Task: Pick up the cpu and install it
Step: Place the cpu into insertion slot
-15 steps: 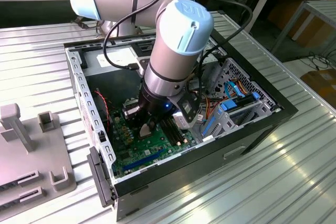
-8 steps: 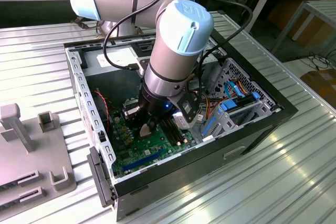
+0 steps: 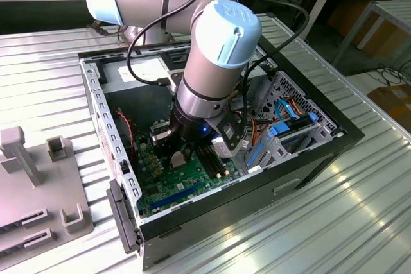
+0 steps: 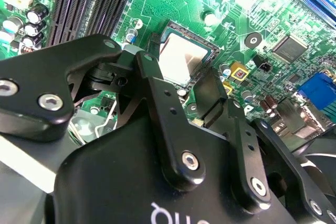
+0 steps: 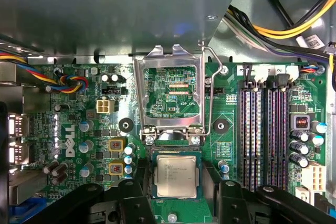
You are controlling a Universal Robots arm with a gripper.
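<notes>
cpu [image 5: 177,176] lying in the socket [image 5: 151,167] — end effector [image 5: 181,186] directly above it.
Load frame [image 5: 168,128] stands raised just beyond the end effector; grip state — released.

Silver-grey arm [image 3: 204,91], pale blue joint caps [image 3: 228,27], black cable [image 3: 137,46], black pincer [image 4: 181,69] linkage, silver screws [image 4: 190,160]

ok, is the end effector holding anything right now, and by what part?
No, nothing. The cpu sits in the socket with the end effector straddling it, but it isn't gripping the chip's edges.
</notes>
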